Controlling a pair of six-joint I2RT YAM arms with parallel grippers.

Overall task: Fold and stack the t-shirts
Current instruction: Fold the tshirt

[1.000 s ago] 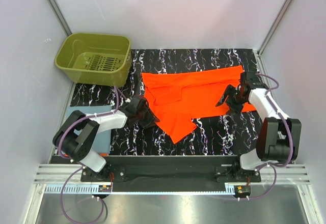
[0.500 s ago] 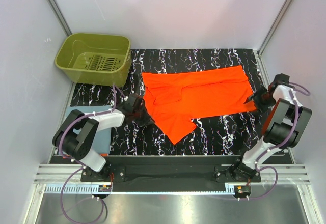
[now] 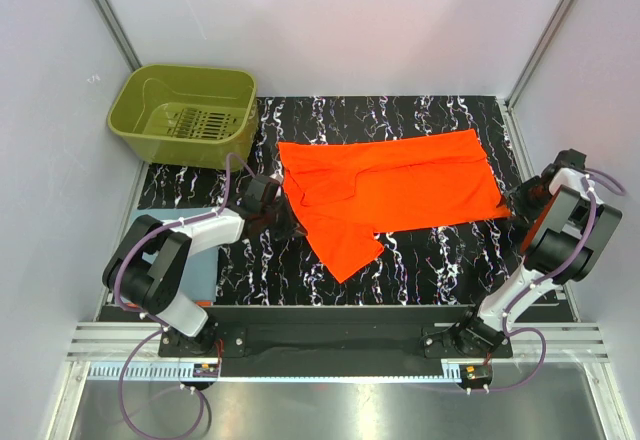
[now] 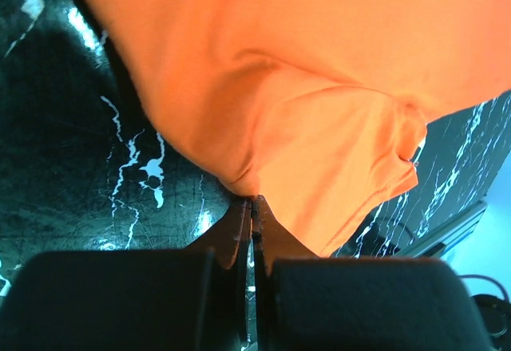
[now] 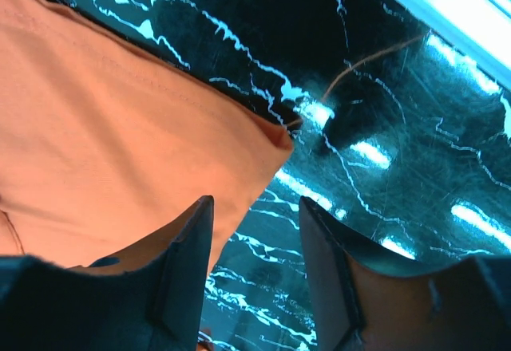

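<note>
The orange t-shirt lies spread on the black marbled mat, with one flap folded toward the front. My left gripper is at the shirt's left edge. In the left wrist view it is shut, and a fold of orange cloth runs into its tips. My right gripper sits at the shirt's right front corner. In the right wrist view it is open, one finger over the cloth and the other over the mat. A blue-grey folded t-shirt lies flat under the left arm.
An olive-green plastic basket stands at the back left, on the mat's corner. White walls and metal posts enclose the table on three sides. A dark rail with the arm bases runs along the near edge.
My right arm has swung right, from over the shirt to its right corner, and its jaws have narrowed. My left gripper has shut at the shirt's left edge.
</note>
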